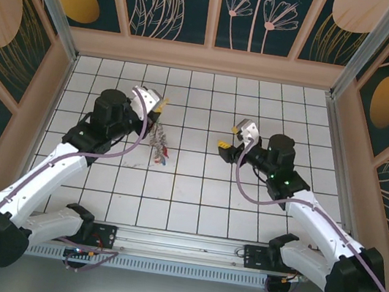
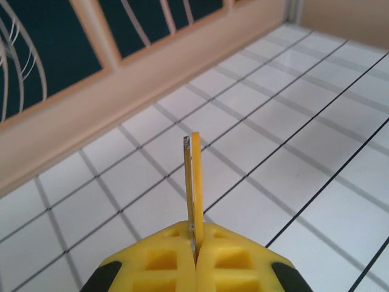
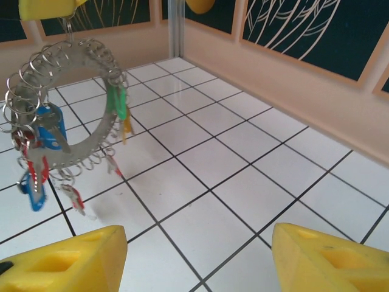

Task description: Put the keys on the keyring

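Keyring partly hidden; keys too small from above.
Right wrist view: keyring (image 3: 97, 131) top hidden behind left pincer (image 3: 47, 7), which is cut by the top edge; right pincer (image 3: 197, 246) fingers cropped at the bottom. Top view: keys (image 1: 159, 148) a tiny tangle, colours barely separable. Left wrist view: keyring edge-on, lower part buried between the jaws.

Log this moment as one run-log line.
left gripper: shut, holding keyring aloft | keys: hanging on keyring | right gripper: open, empty, facing keyring
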Controlling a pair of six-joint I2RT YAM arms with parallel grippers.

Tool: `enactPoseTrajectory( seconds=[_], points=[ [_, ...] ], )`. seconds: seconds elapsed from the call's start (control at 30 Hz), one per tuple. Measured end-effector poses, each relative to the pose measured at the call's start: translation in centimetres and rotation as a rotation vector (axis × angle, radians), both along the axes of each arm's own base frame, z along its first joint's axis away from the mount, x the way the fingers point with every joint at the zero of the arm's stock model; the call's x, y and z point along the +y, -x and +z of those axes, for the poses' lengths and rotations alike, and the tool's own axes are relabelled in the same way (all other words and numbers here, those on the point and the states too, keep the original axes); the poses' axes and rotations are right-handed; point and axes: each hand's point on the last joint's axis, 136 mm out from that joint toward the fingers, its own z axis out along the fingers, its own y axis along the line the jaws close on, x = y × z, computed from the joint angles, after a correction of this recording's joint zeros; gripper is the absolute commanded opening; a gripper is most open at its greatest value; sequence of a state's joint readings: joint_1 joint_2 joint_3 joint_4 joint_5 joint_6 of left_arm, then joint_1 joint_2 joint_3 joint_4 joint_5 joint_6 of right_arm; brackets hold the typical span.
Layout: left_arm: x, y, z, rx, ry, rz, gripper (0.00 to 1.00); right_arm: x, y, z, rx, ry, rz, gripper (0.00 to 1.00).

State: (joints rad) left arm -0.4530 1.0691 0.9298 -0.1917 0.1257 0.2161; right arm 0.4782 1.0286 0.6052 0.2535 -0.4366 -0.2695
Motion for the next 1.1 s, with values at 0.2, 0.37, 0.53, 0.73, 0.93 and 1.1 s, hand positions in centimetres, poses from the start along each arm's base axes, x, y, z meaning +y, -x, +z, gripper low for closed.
enactPoseTrajectory(
  seconds=[0.2,0.37,0.53,0.73,0.93,1.1],
  points=[
    [2.6,0.3,-4.1,0.103,-0.138,0.092,0.0,0.5,0.2,-0.7,0.045,-0.013,0.027,0.64],
    [1.4,-0.3,-8.3,0.183,-0.127,0.064,0.0,0.4,0.3,-1.8,0.077,-0.01,0.021,0.64],
    [-1.3,-3.2,-12.4,0.263,-0.115,0.011,0.0,0.0,0.2,-3.0,0.095,0.007,-0.004,0.65],
    [-6.3,-7.7,-14.3,0.274,-0.091,-0.072,0.0,-1.4,-0.7,-3.8,0.102,0.02,-0.073,0.65],
    [-12.0,-10.6,-18.2,0.298,-0.089,-0.142,0.0,-3.3,-2.1,-4.0,0.104,0.003,-0.178,0.66],
    [-14.0,-10.7,-22.2,0.369,-0.083,-0.152,0.01,-3.9,-2.1,-3.9,0.105,-0.023,-0.209,0.66]
  ],
)
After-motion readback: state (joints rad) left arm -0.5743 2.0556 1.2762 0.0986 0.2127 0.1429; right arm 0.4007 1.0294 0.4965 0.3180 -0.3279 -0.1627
